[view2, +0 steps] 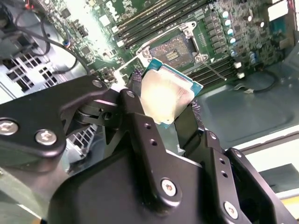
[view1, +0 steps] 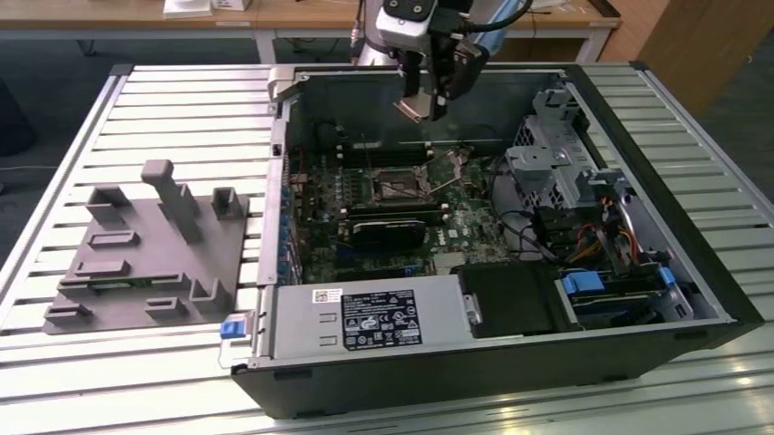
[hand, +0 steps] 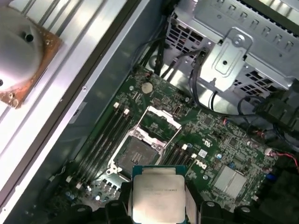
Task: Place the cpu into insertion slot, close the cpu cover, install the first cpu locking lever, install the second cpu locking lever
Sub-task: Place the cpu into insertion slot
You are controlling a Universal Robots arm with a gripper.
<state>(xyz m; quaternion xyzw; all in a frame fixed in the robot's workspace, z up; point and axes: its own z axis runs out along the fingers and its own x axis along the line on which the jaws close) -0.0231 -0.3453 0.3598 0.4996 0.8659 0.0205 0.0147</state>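
My gripper (view1: 423, 107) hangs above the far part of the open computer case, shut on the cpu (view1: 412, 110). In both wrist views the cpu (view2: 164, 95) (hand: 158, 198) is a pale metal square on a green base, clamped by its edges between the black fingers (view2: 134, 105). It is held in the air, well clear of the board. Below it lies the insertion slot (hand: 132, 153) (view2: 174, 47) (view1: 396, 187), a dark square socket, bare. The cpu cover (hand: 158, 123), a silvery windowed frame, stands swung open beside the socket.
Long black memory slots (hand: 105, 135) flank the socket. A silver drive cage (view1: 559, 161) and loose cables (view1: 611, 240) fill the case's right side, with a power supply (view1: 362, 319) at the front. A grey peg fixture (view1: 145, 254) sits on the slatted table at the exterior view's left.
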